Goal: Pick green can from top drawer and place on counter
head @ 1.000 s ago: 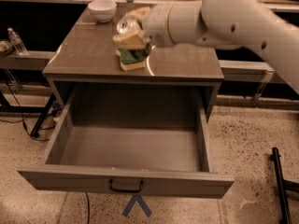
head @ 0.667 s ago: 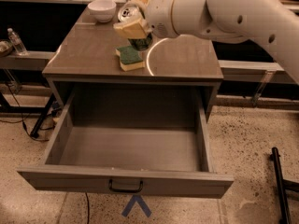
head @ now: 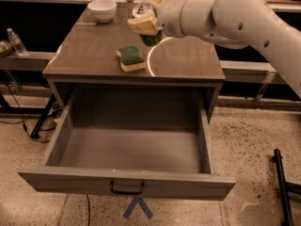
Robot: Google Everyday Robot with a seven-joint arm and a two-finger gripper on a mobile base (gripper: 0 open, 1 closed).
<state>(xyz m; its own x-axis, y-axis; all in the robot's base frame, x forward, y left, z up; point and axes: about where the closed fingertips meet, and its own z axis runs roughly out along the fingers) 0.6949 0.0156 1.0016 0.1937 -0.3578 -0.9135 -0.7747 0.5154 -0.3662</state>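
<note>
End effector (head: 145,25) above worktop (head: 188,60), mid-width, nearer back edge, clamped on can (head: 140,9). Can tilted; mid-body hidden by pale finger, only silver top and green base show. Base contact with worktop: cannot tell. Sponge (head: 130,58) toward front edge. Drawer (head: 70,180) open. Arm cut off at right.

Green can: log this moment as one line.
gripper: shut on green can, over counter | top drawer: open | sponge: on counter
</note>
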